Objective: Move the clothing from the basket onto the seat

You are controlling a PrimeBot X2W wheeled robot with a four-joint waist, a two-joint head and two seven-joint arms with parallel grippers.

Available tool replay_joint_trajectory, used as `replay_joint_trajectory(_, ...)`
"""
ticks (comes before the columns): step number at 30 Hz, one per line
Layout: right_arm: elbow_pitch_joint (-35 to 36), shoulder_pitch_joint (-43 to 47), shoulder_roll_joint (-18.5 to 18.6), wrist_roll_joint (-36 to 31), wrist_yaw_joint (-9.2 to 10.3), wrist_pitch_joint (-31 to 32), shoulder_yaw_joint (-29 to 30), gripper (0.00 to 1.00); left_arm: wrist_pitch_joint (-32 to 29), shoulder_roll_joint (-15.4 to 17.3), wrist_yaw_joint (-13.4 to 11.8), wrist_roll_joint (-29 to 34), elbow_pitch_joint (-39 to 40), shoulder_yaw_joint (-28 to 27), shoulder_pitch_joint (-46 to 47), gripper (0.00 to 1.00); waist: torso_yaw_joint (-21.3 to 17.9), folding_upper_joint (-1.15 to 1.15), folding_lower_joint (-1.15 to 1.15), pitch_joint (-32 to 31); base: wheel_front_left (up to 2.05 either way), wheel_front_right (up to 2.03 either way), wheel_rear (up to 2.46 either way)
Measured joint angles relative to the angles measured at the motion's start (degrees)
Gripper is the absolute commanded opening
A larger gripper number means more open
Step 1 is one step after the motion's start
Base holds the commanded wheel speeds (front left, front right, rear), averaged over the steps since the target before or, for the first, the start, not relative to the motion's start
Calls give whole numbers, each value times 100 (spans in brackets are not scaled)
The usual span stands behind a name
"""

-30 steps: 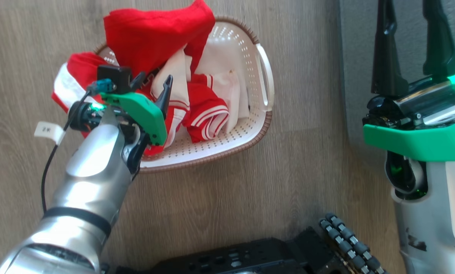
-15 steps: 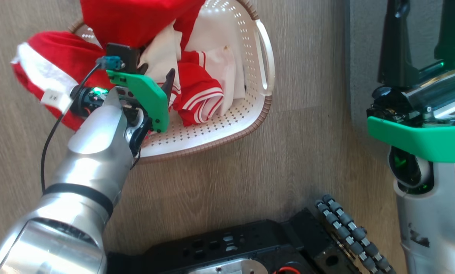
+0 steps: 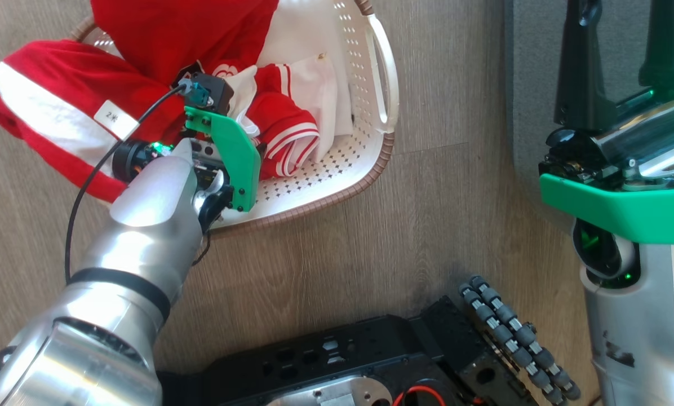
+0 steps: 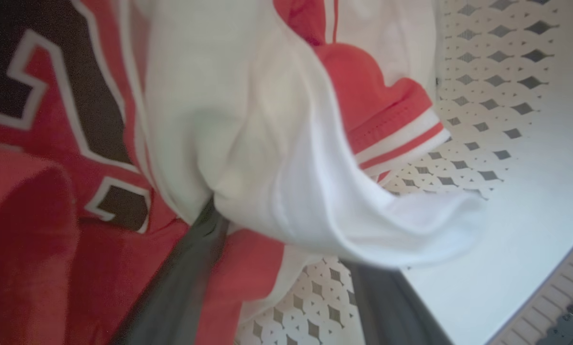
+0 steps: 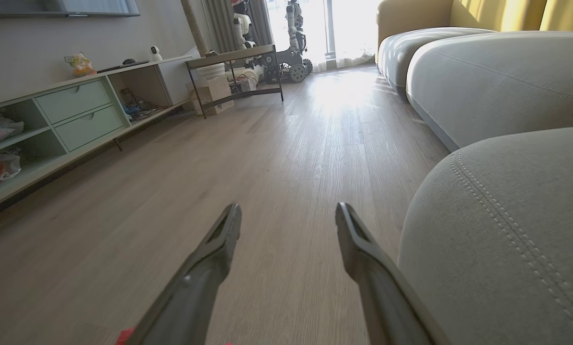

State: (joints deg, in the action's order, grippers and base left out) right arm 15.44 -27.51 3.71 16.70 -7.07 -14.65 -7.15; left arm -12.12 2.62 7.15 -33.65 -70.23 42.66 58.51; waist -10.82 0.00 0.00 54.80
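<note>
Wood floor (image 3: 371,270) holds the basket (image 3: 342,163), and inside it my left end effector (image 4: 281,235) sits spread wide, unclenched, a white fold of the red jersey clothing (image 3: 173,34) straight ahead between its jaws, while my right end effector (image 5: 289,211), released and empty, hangs beside the grey seat (image 5: 507,230).

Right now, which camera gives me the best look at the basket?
The head view: the basket shows its brown rim, a side handle and perforated floor under the clothing. The left wrist view catches a patch of its floor and rim. The right wrist view faces the seat.
</note>
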Motion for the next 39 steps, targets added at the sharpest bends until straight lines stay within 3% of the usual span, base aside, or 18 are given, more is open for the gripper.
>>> replay_joint_trajectory(11, -7, -4, -2, 23, 0, 0, -1, 100, -299, 99, 0, -302, 16, 408, 124, 100, -62, 0, 0, 20, 0, 0, 0)
replay_joint_trajectory(12, -10, -4, -2, 36, 0, 0, -1, 100, -289, 110, 0, -345, 42, 447, 121, 76, -63, 0, 0, 9, 0, 0, 0)
replay_joint_trajectory(13, -15, -4, -2, 40, 0, 0, -4, 100, -272, 119, 0, -383, 70, 476, 116, 29, -66, 0, 0, -3, 0, 0, 0)
replay_joint_trajectory(14, -23, -4, -2, 44, 0, 0, -8, 100, -235, 127, 0, -416, 104, 501, 110, 0, -71, 0, 0, -17, 0, 0, 0)
replay_joint_trajectory(27, -171, -1, -3, 44, 0, 0, 11, 100, 416, 226, 0, -943, 415, 850, -43, 0, 2, 0, 0, -460, 0, 0, 0)
replay_joint_trajectory(39, -575, 291, -5, 42, 0, 0, 34, 100, 1426, 258, 0, -1502, 1087, 1412, -864, 0, 194, 0, 0, -1577, 0, 0, 0)
